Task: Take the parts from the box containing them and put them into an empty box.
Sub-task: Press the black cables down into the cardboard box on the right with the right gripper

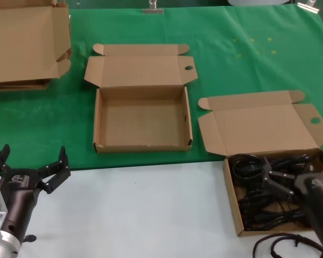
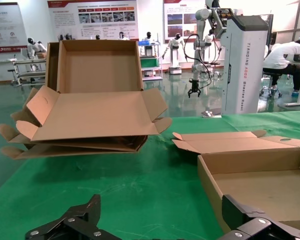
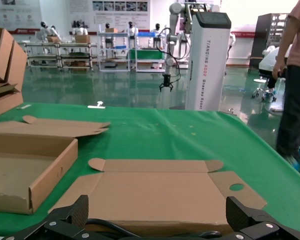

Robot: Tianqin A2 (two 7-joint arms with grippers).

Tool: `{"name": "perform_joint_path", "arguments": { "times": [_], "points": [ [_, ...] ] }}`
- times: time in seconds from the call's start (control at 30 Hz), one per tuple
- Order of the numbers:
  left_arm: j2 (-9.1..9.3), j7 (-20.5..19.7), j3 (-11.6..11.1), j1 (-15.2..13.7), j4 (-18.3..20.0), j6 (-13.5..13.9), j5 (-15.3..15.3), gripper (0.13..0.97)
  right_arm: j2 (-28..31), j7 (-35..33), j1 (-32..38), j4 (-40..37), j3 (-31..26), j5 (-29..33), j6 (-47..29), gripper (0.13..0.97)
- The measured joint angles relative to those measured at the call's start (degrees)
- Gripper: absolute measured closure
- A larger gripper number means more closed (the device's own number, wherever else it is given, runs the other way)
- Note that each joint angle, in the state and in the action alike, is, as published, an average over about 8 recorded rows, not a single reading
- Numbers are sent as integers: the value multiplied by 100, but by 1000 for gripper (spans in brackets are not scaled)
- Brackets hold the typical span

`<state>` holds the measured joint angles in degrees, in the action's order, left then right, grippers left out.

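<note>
Several cords [image 1: 264,188] beneath right gripper [image 1: 312,180]

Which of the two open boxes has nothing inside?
The empty box on the green cloth, in front of the left gripper. The box containing them, under the right gripper, holds black cords.

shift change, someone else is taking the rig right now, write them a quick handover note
Left end effector: open, holding nothing, starting to close over the white surface near the front left.
Right end effector: open, over the box containing them at the front right; nothing gripped.
The parts: black cords lying tangled in that box; I cannot see any elsewhere.
The empty box: lid open, on the green mat at the centre, nothing inside.
Pile of folded cardboard: far left, not part of the job.
Done: nothing moved. Left: transfer every cord.
</note>
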<state>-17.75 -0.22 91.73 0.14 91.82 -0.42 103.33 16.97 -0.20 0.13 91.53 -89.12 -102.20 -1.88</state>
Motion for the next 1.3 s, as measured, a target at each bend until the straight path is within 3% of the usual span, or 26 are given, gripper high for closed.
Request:
{"name": "perform_joint_path", "arguments": {
  "times": [0.2, 0.47, 0.87, 1.03, 1.3],
  "points": [
    [0, 0, 0, 0, 0, 0, 0, 294, 243, 8, 69, -37, -41, 16, -83, 129],
    [0, -1, 0, 0, 0, 0, 0, 369, 1134, 485, 321, -58, -429, -124, -260, 129],
    [0, -1, 0, 0, 0, 0, -1, 639, 2415, 1005, 1314, -316, -802, -354, -1846, 129],
    [0, -1, 0, 0, 0, 0, -1, 735, 2730, 675, 1813, -622, -971, -377, -2775, 129],
    [0, -1, 0, 0, 0, 0, -1, 860, 2996, -586, 2885, -1407, -1332, -262, -4447, 129]
  ]
}}
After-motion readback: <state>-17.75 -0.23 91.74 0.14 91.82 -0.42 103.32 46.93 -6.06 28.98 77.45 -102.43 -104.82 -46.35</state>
